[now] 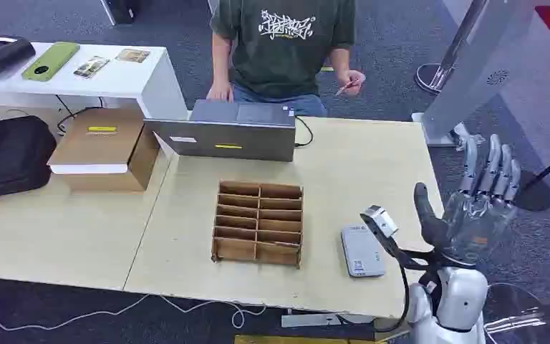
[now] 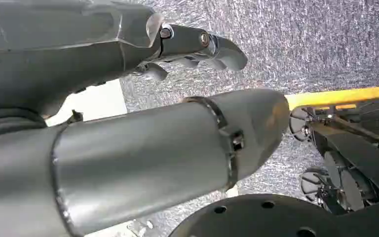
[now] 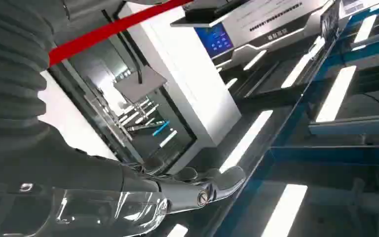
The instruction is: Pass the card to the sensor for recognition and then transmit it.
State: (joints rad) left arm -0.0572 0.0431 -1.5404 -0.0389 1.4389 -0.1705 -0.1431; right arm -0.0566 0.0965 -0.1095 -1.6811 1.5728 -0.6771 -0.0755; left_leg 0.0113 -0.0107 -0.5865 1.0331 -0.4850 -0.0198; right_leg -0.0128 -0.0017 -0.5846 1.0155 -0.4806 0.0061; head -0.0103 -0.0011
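Here, in the head view, the right hand (image 1: 476, 204) is raised beside the right edge of the worktop (image 1: 351, 165), palm turned inward, its fingers (image 1: 493, 168) straight, pointing up and a little apart, with nothing held. Just to its left a grey sensor (image 1: 362, 250) lies flat on the worktop near the front edge. Left of the sensor stands a brown divided box (image 1: 259, 222) with 2 columns of slots. Behind that sits a grey laptop (image 1: 230, 130), a cable running from its right side. A person in a dark green shirt (image 1: 284, 44) stands at the far edge and pinches the card (image 1: 344, 87) — small and reddish — in a hand (image 1: 351, 81) well above and behind the sensor. A cardboard carton (image 1: 104, 148) and a black bag (image 1: 7, 154) rest on the left part of the worktop.

In the left wrist view, the left hand (image 2: 128, 44) hangs over grey carpet (image 2: 296, 44), its thick thumb (image 2: 168, 158) across the middle and its darker fingers (image 2: 217, 47) curved gently forward, a gap between them and the thumb, holding nothing.

In the right wrist view, the right hand's fingers (image 3: 212, 185) lie extended side by side — empty — with a white kiosk with a blue screen (image 3: 216, 39) and a red band (image 3: 103, 32) beyond.
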